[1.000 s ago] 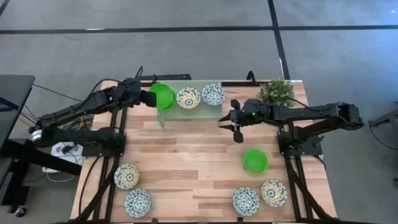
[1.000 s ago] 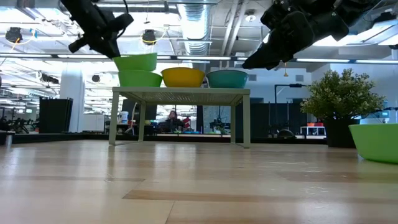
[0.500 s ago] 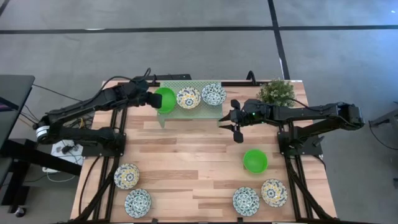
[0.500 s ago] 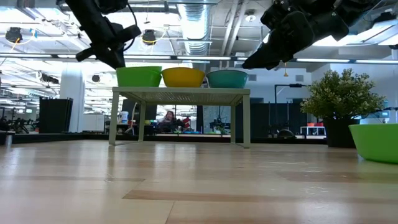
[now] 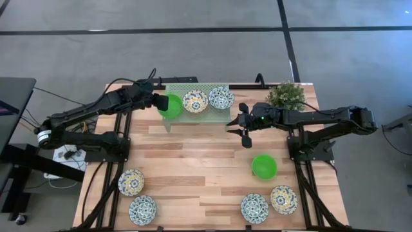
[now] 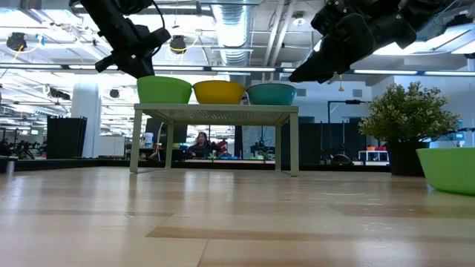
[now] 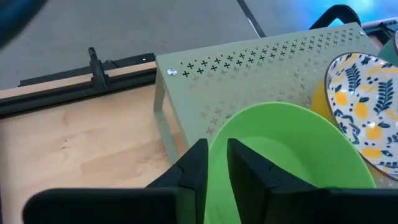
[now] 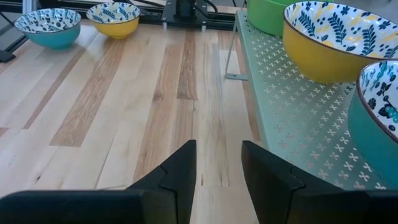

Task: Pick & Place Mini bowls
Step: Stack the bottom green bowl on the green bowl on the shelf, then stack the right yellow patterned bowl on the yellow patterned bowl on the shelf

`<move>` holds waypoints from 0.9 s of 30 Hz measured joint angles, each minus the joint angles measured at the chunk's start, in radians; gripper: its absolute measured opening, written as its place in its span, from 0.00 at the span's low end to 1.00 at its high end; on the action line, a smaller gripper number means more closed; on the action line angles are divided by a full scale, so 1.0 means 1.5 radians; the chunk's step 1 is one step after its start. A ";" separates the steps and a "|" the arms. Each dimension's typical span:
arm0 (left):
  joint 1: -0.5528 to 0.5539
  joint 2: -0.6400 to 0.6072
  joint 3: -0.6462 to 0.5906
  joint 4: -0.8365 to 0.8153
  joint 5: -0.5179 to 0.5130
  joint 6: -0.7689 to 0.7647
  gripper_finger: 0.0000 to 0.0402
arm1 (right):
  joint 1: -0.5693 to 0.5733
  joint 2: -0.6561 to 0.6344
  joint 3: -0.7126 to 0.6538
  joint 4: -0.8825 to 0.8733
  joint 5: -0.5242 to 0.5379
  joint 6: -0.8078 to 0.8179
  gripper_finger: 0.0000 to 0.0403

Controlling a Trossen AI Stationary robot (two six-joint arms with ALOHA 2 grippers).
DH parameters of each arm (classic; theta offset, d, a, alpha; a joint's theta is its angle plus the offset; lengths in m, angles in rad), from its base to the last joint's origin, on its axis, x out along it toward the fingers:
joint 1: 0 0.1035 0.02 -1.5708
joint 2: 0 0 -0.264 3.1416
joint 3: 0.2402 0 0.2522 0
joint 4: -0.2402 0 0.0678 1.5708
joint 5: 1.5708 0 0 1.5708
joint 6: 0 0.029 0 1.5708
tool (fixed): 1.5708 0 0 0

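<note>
Left gripper [image 5: 159,103] pinched nearly closed, arm outstretched; right gripper [image 5: 243,132] spread, hovering.

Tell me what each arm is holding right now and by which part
The left gripper is opening around the rim of the green bowl resting on the mesh rack. The right gripper holds nothing, jaws open.

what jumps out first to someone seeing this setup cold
The left gripper is opening around the rim of a bright green bowl on the pale green rack at the table's far edge, beside two patterned bowls. The right gripper hangs open above the middle of the table, near a lone green bowl.
</note>
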 joint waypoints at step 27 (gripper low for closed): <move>-0.276 -0.122 -0.051 0.048 0.285 -0.003 0.12 | -0.003 0.000 0.000 0.072 0.000 0.000 0.30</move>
